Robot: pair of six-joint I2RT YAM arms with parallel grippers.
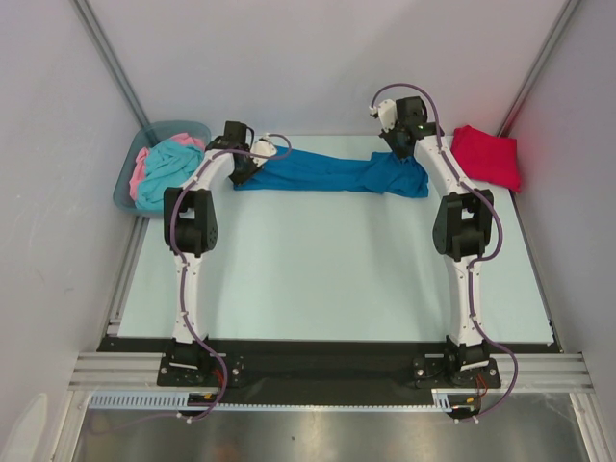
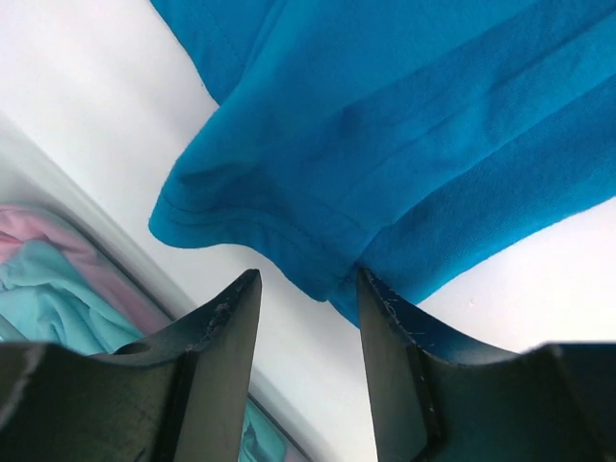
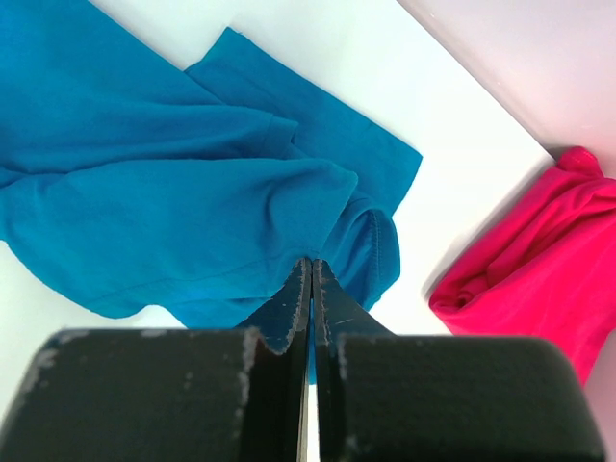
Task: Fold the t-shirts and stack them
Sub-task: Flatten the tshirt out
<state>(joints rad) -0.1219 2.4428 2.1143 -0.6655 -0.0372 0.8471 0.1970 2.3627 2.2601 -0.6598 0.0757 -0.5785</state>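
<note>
A deep blue t-shirt [image 1: 318, 173] lies stretched in a long band across the back of the table, between my two grippers. My left gripper [image 1: 252, 166] is at its left end. In the left wrist view the left gripper [image 2: 306, 274] is open, and the blue t-shirt [image 2: 404, 125] hem lies at the fingertips, touching the right finger, with its edge reaching into the gap. My right gripper [image 1: 397, 154] is at the bunched right end. There the right gripper [image 3: 312, 262] is shut on a fold of the blue t-shirt [image 3: 164, 192]. A folded red t-shirt [image 1: 488, 156] lies at the back right.
A grey-blue bin [image 1: 125, 188] off the table's back left corner holds a turquoise shirt [image 1: 164, 173] and a pink shirt [image 1: 141, 166]; the bin sits close to my left gripper. The red t-shirt [image 3: 539, 260] lies right of the right gripper. White walls enclose the table.
</note>
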